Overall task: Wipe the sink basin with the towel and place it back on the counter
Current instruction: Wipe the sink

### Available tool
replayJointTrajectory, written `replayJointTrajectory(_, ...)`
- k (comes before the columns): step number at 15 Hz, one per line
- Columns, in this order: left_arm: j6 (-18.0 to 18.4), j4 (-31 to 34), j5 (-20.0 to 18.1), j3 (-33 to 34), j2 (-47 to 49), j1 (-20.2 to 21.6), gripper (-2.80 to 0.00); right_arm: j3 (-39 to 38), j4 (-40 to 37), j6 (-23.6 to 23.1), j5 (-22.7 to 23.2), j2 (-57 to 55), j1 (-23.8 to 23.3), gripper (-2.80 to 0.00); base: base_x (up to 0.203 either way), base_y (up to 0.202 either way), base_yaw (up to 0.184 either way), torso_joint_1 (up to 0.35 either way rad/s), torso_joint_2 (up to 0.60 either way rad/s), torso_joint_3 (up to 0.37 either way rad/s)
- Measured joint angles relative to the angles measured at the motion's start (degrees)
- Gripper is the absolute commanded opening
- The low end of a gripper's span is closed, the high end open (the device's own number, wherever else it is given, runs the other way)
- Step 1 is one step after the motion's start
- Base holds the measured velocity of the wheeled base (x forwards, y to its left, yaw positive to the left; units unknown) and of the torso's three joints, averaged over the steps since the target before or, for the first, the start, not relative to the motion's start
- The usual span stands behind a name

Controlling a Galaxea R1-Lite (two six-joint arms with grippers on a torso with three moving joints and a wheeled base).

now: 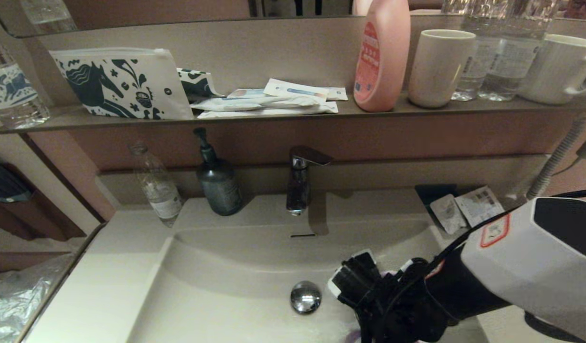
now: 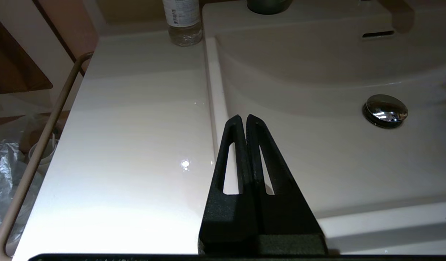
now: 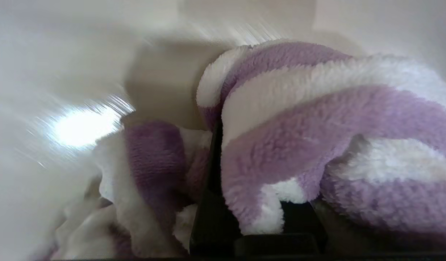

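- Towel (image 3: 317, 119), purple and white striped, is bunched around the right gripper (image 3: 217, 152), whose fingers are clamped on its folds; it is down inside the sink basin (image 1: 216, 286), near the front, just right of the chrome drain plug (image 1: 305, 297).
- In the head view only a sliver of the cloth peeks out beneath the right wrist, which reaches in from the right side.
- Step in hand, as I judge it: wiping, with the cloth pressed to the basin floor.
- Left gripper (image 2: 246, 121) hovers with its fingers closed together and holding nothing, over the basin's left rim beside the counter (image 2: 136, 127); it looks parked.
- Next move calls for sweeping the cloth over the remaining floor and curved back wall while steering around the plug, then lifting clear of the rim.
- Returning it needs a bare patch of counter; packets (image 1: 466, 207) lie at the right rear.
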State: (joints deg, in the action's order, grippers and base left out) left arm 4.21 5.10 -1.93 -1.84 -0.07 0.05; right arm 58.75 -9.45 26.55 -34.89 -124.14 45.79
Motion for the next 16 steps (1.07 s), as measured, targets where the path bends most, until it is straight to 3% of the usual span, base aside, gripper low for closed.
replayJointTrajectory(5, 0.00, -0.02, -0.02, 0.00, 0.00, 0.02, -2.80, -3.23, -13.28, 3.62, 0.20, 15.17, -0.69, -2.80, 0.000, 0.000, 0.000, 0.000, 0.00, 0.000)
replayJointTrajectory(10, 0.01, 0.00, 0.00, 0.00, 0.00, 0.02, -2.80, 3.85, -14.90, 3.85, 0.39, 26.24, -3.07, -2.80, 0.000, 0.000, 0.000, 0.000, 0.00, 0.000)
replayJointTrajectory(12, 0.01, -0.03, 0.02, 0.00, 0.00, 0.02, -2.80, 8.64, -11.33, 3.03, 0.81, 26.53, -4.05, -2.80, 0.000, 0.000, 0.000, 0.000, 0.00, 0.000)
replayJointTrajectory(16, -0.01, -0.02, 0.02, 0.00, 0.00, 0.02, -2.80, 13.44, 6.33, -1.18, 3.14, 20.42, -6.32, -2.80, 0.000, 0.000, 0.000, 0.000, 0.00, 0.000)
